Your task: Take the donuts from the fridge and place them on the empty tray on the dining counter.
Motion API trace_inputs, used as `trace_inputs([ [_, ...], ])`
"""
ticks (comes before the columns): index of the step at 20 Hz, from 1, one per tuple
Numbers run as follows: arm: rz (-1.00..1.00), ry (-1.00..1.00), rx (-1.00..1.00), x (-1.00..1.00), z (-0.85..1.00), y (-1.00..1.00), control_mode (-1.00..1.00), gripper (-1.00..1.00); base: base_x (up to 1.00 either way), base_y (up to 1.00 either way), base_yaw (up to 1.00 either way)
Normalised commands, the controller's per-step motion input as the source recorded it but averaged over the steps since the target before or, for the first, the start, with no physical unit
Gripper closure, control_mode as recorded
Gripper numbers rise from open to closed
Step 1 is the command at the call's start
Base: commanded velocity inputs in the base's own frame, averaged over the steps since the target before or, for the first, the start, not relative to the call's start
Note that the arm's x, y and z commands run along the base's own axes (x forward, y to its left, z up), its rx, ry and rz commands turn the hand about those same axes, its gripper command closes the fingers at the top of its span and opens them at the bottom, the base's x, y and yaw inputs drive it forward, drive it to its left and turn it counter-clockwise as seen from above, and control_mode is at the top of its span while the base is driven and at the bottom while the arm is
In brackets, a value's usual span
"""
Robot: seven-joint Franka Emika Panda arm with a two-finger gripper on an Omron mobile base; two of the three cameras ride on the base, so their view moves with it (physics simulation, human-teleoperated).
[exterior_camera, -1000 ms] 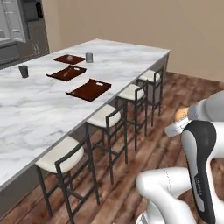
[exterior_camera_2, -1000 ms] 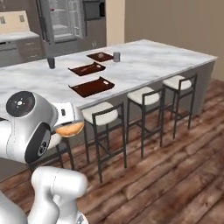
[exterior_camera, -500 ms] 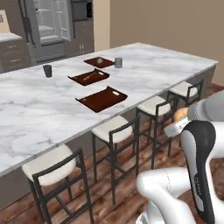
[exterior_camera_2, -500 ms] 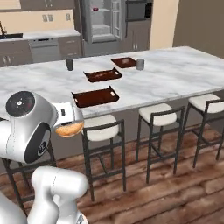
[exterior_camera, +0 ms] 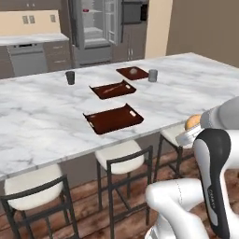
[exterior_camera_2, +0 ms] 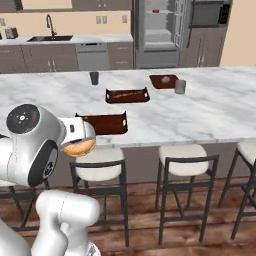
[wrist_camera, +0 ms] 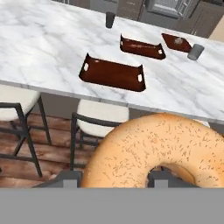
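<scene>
Orange-tan bagel hides the jaws' tips, its lower edge cropped.

- A home kitchen is shown.
- A grey French-door fridge is set among brown cabinets.
- A sink with a tap is built into the back worktop.
- A marble dining counter is lined with pale-seated stools over a wooden floor.
</scene>
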Motion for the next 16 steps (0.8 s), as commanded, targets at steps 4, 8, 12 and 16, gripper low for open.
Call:
trace_inputs([
  [4,0.00,0.00,0.00,0.00,0.00,0.00,1.00,1.00,1.00,-0.67,0.48],
  [8,0.00,0.00,0.00,0.00,0.00,0.00,1.00,1.00,1.00,-0.20,0.42],
  [12,0.00,0.00,0.00,0.00,0.00,0.00,1.00,1.00,1.00,0.01,0.29],
  [16,0.00,0.00,0.00,0.00,0.00,0.00,1.00,1.00,0.37,0.00,0.05],
])
